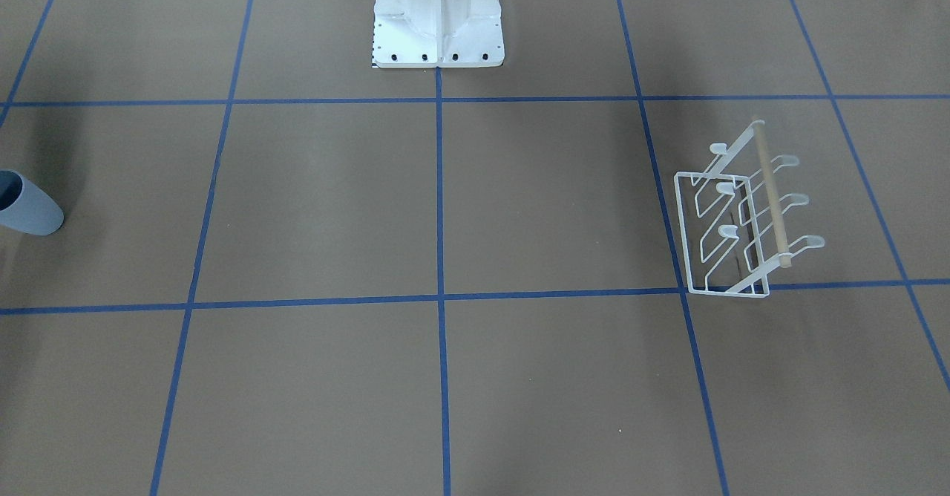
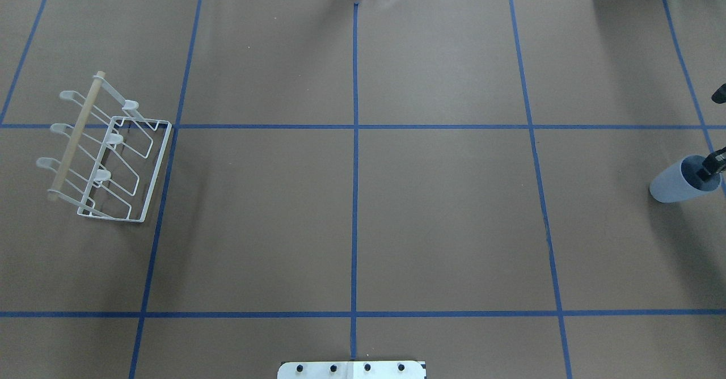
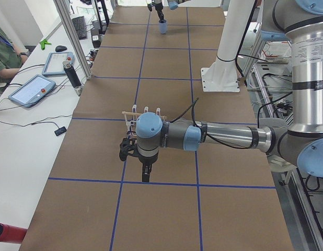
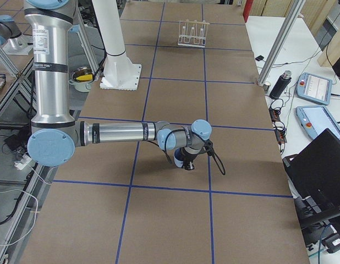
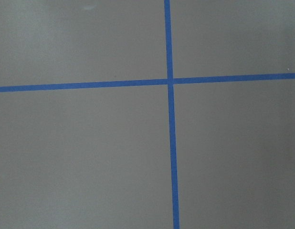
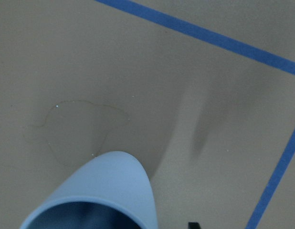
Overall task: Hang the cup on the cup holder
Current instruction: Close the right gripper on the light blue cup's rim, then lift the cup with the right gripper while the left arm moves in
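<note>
Dipping a finger (image 2: pixel 710 165) into the cup (image 2: pixel 675 185): right end effector (image 2: pixel 716 160), spread unclear; above bare table: left end effector (image 3: pixel 134 164), wide open.

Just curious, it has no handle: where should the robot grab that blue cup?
Probably at the rim, from above: the cup stands upright, mouth up, with smooth tapering sides, so pinching its wall, one finger inside, seems surest.

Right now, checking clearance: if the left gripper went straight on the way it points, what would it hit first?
Probably the bare table, near a blue tape crossing: the left gripper points straight down, and its wrist view shows nothing else.
</note>
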Robot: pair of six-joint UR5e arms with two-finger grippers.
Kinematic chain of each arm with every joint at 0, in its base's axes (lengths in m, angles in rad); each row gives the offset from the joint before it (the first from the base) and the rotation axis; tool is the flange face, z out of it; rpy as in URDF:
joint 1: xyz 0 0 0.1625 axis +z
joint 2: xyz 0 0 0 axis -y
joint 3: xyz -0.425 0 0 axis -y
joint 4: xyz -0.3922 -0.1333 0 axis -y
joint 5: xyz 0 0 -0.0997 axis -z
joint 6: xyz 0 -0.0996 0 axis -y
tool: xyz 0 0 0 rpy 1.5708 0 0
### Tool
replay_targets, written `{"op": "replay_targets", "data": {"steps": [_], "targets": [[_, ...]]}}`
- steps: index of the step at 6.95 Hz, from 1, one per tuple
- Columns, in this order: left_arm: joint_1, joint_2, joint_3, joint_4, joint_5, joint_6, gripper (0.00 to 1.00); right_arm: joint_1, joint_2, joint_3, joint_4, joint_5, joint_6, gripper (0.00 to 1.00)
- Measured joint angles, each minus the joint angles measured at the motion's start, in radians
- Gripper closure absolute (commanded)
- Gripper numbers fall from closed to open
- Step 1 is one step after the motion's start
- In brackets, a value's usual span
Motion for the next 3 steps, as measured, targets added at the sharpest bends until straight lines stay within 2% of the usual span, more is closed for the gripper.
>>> {"op": "replay_targets", "data": {"steps": [2,3], "targets": [[0.0,0.0,-0.003,-0.001,-0.002,-0.001,0.01,0.001,0.005,0.01,0.036,0.063,0.003,1.0],[0.002,-0.003,-0.009,0.0,-0.003,-0.001,0.02,0.004,0.01,0.018,0.062,0.124,0.008,1.0]]}}
